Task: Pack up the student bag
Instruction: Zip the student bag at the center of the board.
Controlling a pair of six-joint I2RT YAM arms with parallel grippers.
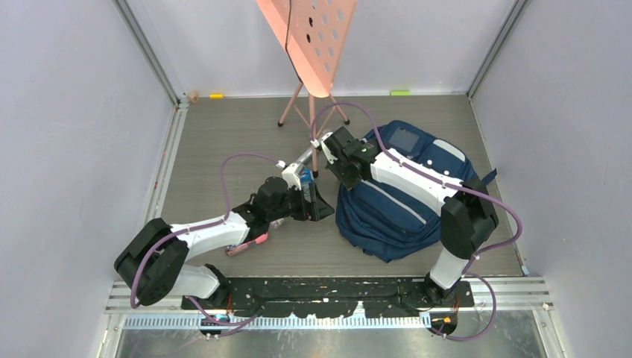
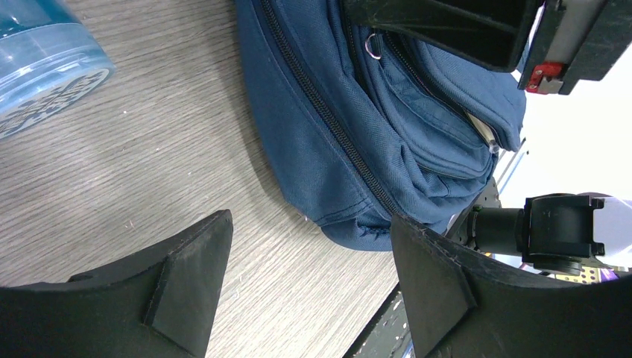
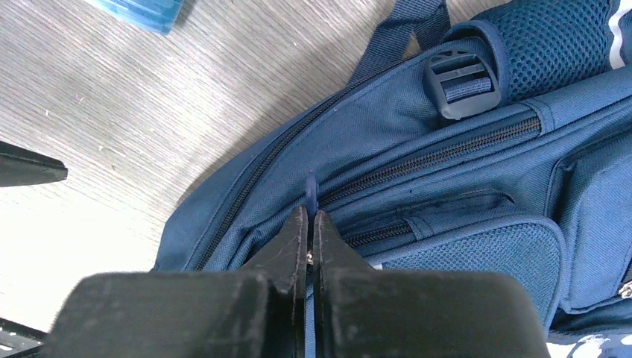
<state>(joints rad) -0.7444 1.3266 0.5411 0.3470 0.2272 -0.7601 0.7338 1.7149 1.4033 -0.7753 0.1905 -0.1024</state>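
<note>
The student bag (image 1: pixel 406 201), a navy blue backpack, lies on the table right of centre. My right gripper (image 1: pixel 344 181) is at its left edge. In the right wrist view the gripper (image 3: pixel 311 214) is shut on a small blue zipper pull (image 3: pixel 311 188) of the bag (image 3: pixel 447 179), where two zipper lines meet. My left gripper (image 1: pixel 317 209) is just left of the bag, low over the table. In the left wrist view it (image 2: pixel 309 257) is open and empty, with the bag's lower corner (image 2: pixel 335 142) ahead of it.
A clear blue water bottle (image 1: pixel 304 179) lies between the two grippers and shows in the left wrist view (image 2: pixel 45 60). A pink perforated stand (image 1: pixel 309 37) on a tripod is at the back. A pink item (image 1: pixel 250 244) lies by the left arm. Walls enclose three sides.
</note>
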